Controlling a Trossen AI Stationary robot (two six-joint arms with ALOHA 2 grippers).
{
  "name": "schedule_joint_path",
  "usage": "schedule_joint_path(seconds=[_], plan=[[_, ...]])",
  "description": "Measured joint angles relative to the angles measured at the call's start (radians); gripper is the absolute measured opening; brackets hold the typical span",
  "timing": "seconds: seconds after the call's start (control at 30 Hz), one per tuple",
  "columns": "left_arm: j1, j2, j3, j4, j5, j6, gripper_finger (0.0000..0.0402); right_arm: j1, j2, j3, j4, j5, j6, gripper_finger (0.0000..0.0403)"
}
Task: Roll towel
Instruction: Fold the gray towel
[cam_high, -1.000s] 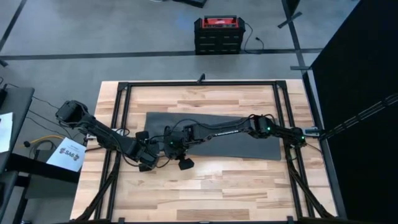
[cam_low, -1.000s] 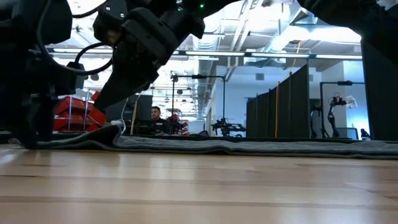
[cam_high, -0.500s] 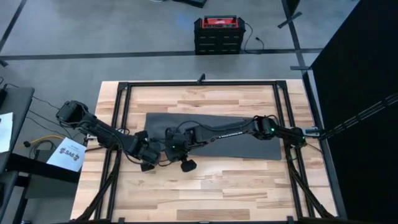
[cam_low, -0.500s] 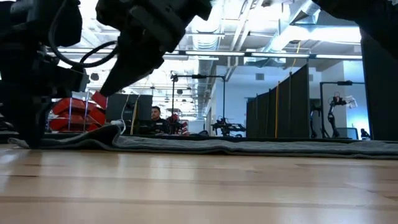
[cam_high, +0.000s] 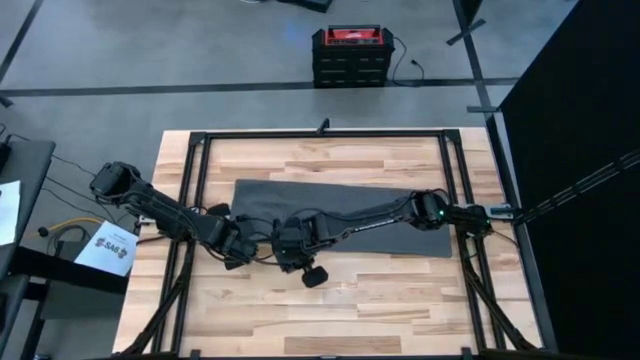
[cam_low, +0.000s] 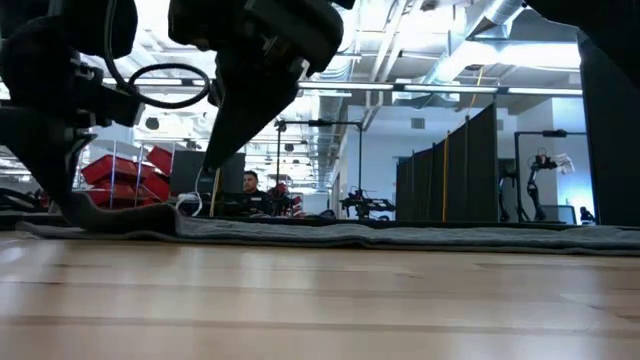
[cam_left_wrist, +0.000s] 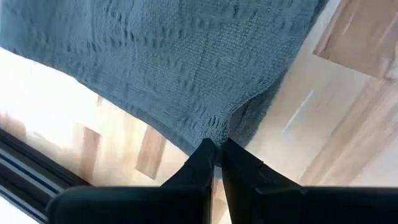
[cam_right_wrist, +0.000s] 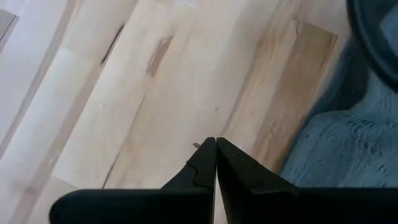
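While the towel (cam_high: 340, 210) is lying flat across the table (cam_high: 330, 300), we are pinching its limp near-left corner with the left gripper (cam_left_wrist: 214, 149), judging it light and floppy, the right gripper (cam_right_wrist: 215, 144) closed empty beside it.

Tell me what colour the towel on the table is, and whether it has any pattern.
Plain dark grey, no pattern; the towel shows best in the left wrist view.

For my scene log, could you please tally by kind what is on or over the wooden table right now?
Towels: 1, the dark grey towel lying flat.
Robot tools: 2, the left tool pinching the towel's edge, and the right tool shut over bare wood beside the towel.
Total: 3.
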Motion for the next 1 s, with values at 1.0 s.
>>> schedule_joint_path(seconds=[1.0], plan=[[0.007,-0.002,-0.159,-0.04,-0.086,-0.361,0.0007,0.058,-0.013,-0.157,-0.075,0.156,0.172,0.0]])
